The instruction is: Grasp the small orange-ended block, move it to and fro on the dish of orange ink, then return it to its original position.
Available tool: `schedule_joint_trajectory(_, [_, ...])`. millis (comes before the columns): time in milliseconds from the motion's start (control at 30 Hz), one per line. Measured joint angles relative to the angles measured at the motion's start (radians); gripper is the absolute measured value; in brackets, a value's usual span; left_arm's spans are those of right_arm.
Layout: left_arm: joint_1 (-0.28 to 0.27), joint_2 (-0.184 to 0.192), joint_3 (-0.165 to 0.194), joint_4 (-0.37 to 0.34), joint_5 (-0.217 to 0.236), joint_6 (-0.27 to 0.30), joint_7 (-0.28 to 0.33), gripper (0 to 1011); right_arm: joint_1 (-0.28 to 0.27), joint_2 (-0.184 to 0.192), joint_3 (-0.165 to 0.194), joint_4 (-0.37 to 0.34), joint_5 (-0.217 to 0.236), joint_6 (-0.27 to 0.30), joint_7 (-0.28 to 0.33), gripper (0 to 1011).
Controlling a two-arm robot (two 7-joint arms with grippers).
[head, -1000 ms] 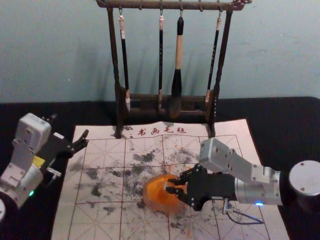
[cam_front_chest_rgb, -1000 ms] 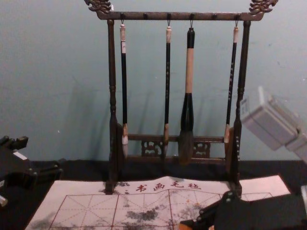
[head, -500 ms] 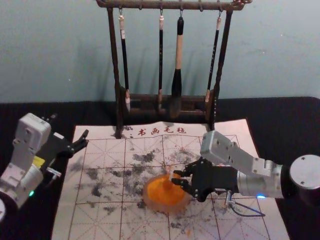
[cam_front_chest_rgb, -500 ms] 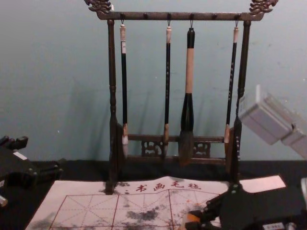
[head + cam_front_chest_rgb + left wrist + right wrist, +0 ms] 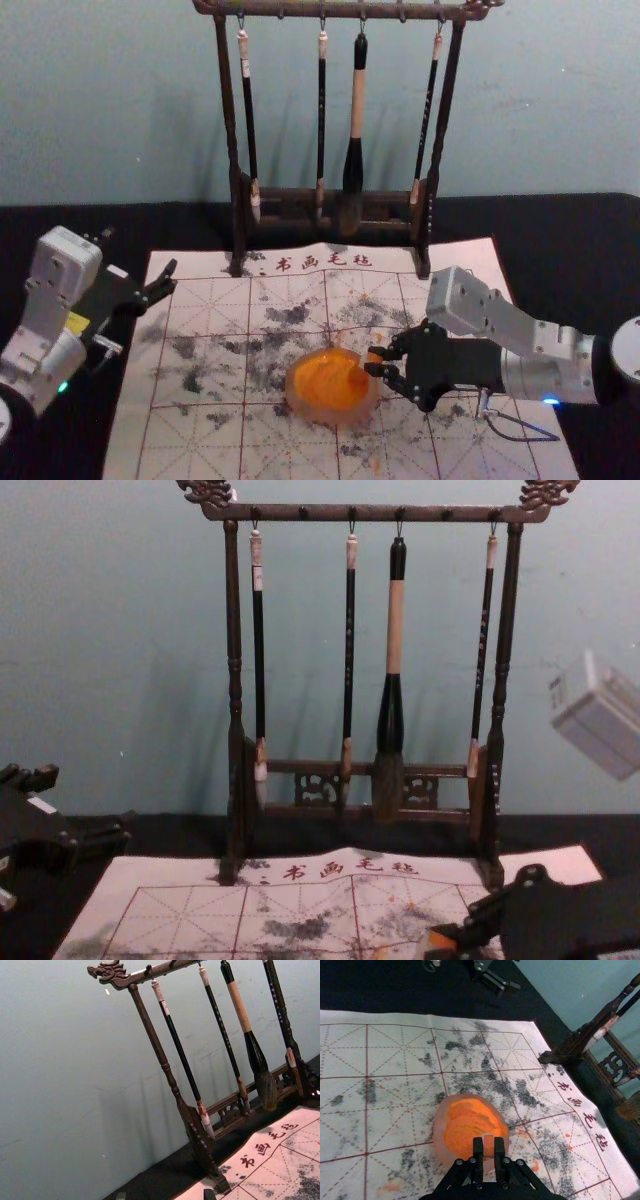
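I see dark carved wooden rack (image 5: 285,11), upper centre of head view, four long-handled brushes (image 5: 358,100) hanging; below, grid-lined white mat (image 5: 200,440), black-smudged, red characters (image 5: 283,265) along top; black tabletop (image 5: 570,260); pale blue-green wall (image 5: 120,100) behind.

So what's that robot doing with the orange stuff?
Its right end effector is gripping a small orange-ended block by the right rim of a dish of orange ink. The block is not back in its place yet. The left end effector is open, off to the left, and four calligraphy brushes hang on a rack.
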Motion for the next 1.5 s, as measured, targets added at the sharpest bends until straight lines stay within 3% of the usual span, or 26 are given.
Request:
schedule_joint_trajectory(400, [0.000,0.000,0.000,0.000,0.000,0.000,0.000,1001,-0.016,0.028,-0.008,-0.050,0.005,0.009,0.023,91])
schedule_joint_trajectory(1033, [0.000,0.000,0.000,0.000,0.000,0.000,0.000,1001,0.030,-0.012,-0.052,-0.020,-0.035,0.022,0.028,91])
schedule_joint_trajectory(1500, [0.000,0.000,0.000,0.000,0.000,0.000,0.000,1001,0.049,-0.030,-0.041,0.005,-0.057,0.070,-0.003,91])
